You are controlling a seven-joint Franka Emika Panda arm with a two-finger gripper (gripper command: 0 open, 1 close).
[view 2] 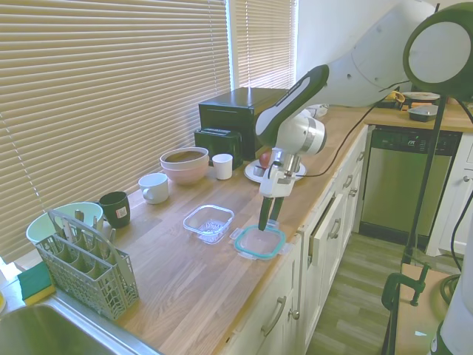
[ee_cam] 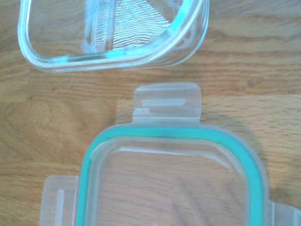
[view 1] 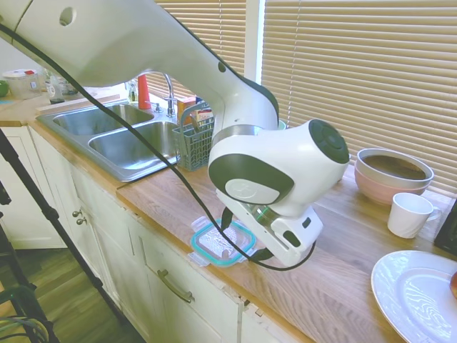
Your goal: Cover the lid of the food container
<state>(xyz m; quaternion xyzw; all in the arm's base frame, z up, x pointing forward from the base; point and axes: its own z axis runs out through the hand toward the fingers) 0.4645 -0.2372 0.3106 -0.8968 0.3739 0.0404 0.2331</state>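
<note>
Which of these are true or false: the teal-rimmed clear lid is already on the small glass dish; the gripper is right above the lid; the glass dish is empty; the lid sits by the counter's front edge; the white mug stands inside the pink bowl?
1. The flat teal-rimmed clear plastic lid is already on the small clear glass square dish. False: it lies on the wooden counter beside the dish, apart from it.
2. The gripper is right above the lid. True.
3. The glass dish is empty. True.
4. The lid sits near the counter's front edge. True.
5. The white mug stands inside the pink bowl. False: it stands on the counter beside it.
</note>
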